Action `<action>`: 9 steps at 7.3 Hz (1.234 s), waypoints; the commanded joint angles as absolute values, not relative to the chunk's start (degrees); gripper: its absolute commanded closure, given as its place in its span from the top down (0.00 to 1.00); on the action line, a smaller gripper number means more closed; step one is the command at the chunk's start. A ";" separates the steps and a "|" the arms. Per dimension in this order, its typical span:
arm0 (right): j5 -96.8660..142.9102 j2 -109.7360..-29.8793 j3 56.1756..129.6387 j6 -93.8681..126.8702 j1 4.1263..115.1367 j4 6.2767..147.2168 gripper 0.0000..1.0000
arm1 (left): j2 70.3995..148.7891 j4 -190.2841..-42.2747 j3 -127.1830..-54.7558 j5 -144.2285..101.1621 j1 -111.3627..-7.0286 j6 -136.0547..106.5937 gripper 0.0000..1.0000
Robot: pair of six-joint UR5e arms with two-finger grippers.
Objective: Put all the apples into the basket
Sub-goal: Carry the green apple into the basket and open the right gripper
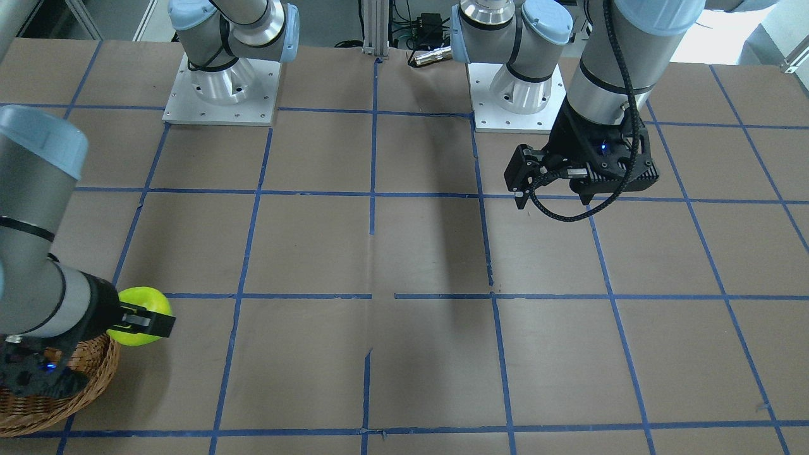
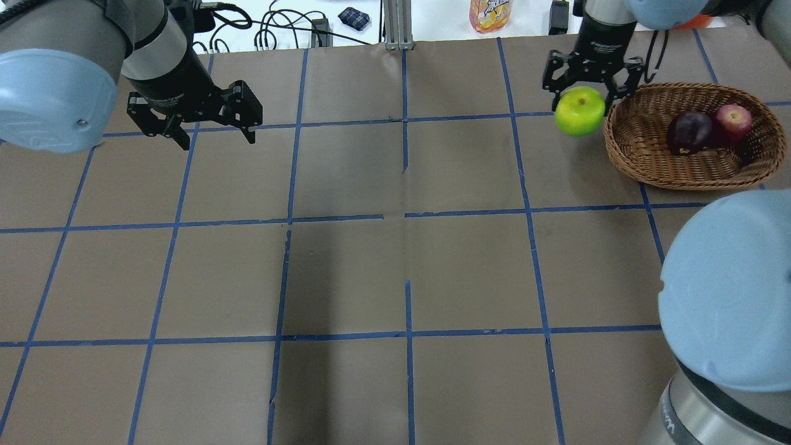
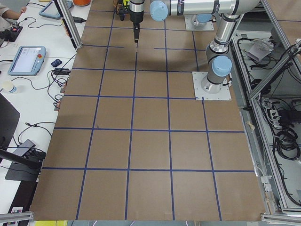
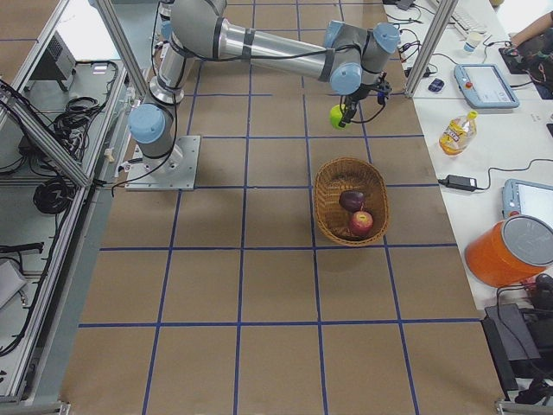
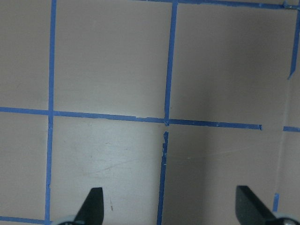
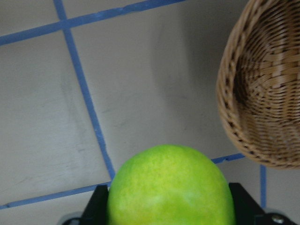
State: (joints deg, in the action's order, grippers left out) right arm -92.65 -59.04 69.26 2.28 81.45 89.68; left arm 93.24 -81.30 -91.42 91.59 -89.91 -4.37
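My right gripper [image 2: 583, 93] is shut on the lime green apple [image 2: 579, 110] and holds it above the table, just left of the wicker basket [image 2: 642, 167]. The green apple also shows in the front view [image 1: 140, 316] and fills the bottom of the right wrist view [image 6: 171, 187], with the basket's rim [image 6: 234, 126] to its right. The dark maroon apple [image 2: 689, 132] and the red apple [image 2: 733, 118] lie side by side in the basket. My left gripper [image 2: 216, 133] is open and empty above bare table at the far left; its fingertips [image 5: 92, 204] show in the left wrist view.
The table is brown with a blue tape grid. A juice bottle [image 2: 489, 15], cables and tablets lie beyond the far edge. The two arm bases [image 1: 221, 82] stand at the robot's side of the table.
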 commanded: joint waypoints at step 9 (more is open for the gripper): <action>-96.77 -50.89 69.96 -10.46 71.72 96.42 1.00 | 93.25 -81.30 -91.41 91.76 -89.83 -4.31 1.00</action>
